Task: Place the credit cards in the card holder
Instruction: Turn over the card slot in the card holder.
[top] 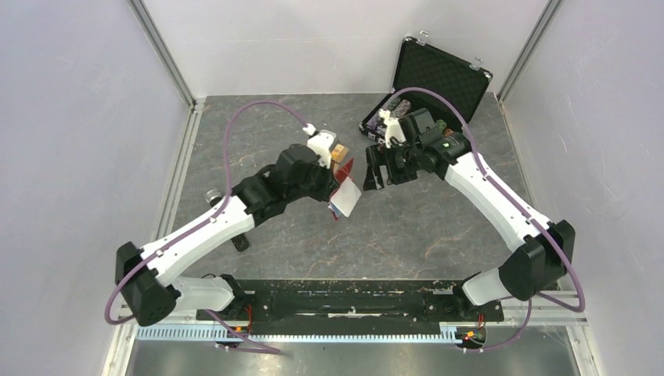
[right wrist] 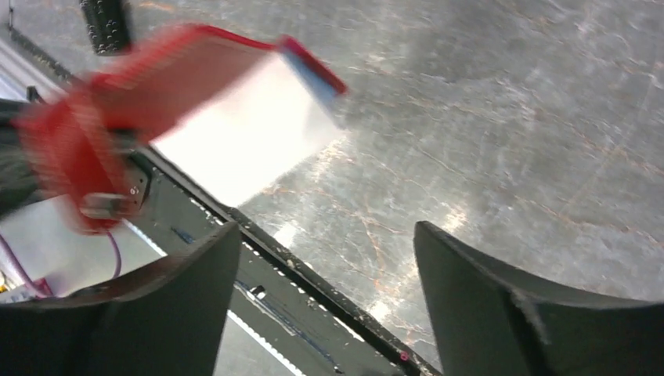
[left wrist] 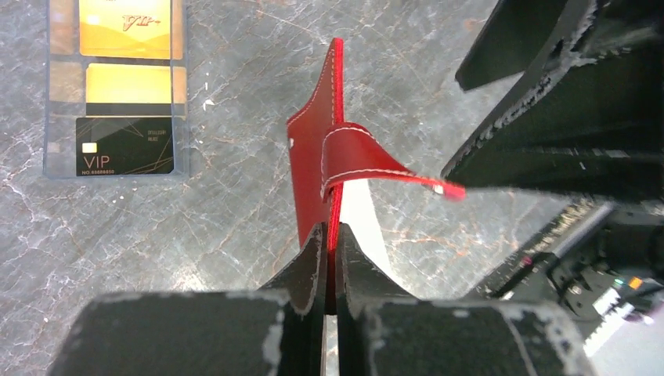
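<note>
Above the table (left wrist: pixel 196 235) | left gripper (left wrist: pixel 330 235) clamps card holder (left wrist: pixel 309 157) | right gripper (right wrist: pixel 325 235) jaws apart

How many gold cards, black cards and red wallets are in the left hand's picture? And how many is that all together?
Gold cards: 2
Black card: 1
Red wallet: 1
Total: 4

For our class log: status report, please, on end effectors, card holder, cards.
Left end effector shut on card holder. Right end effector open, empty. Credit cards in clear tray.
</note>
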`<state>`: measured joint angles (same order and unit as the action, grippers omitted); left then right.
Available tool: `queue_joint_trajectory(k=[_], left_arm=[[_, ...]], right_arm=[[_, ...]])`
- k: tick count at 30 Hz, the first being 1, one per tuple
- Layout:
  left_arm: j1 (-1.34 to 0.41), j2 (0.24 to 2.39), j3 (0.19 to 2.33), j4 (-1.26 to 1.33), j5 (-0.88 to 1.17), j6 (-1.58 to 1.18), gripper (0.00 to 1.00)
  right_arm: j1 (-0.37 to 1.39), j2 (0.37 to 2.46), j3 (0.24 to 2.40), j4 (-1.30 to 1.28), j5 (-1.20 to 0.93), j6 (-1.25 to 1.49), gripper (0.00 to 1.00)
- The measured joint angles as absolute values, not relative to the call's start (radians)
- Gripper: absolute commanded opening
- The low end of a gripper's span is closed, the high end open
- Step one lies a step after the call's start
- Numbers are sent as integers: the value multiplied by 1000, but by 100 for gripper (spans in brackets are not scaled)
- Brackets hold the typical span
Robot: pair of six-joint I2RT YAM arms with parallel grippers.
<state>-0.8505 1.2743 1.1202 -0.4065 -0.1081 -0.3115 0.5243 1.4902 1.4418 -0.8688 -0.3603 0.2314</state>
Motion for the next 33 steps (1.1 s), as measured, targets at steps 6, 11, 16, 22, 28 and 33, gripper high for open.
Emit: queue_joint_trajectory(k=[6,11,16,22,28,33], left_arm=[[-711,1171,1120,-429,125,-325,2],[-616,1157,1120,-450,384,-340,2],[-602,1172,1120,-461,620,-341,2],[-602,1202,1103,-387,820,-403,2],[-599,1199,1087,-347,842,-435,51],[-600,1190,1087,-371,741,-451,80]], right_arm=[[434,1379,1288,-802,-387,163,94],[430,1304,1220,-712,-511,109,94],[430,1275,1208,-595,-670,88,91],[430,1266,1151,-435,-853,122,54],[427,1274,1106,-337,-973,173,0],[428,1277,1088,-314,-958,200,0]])
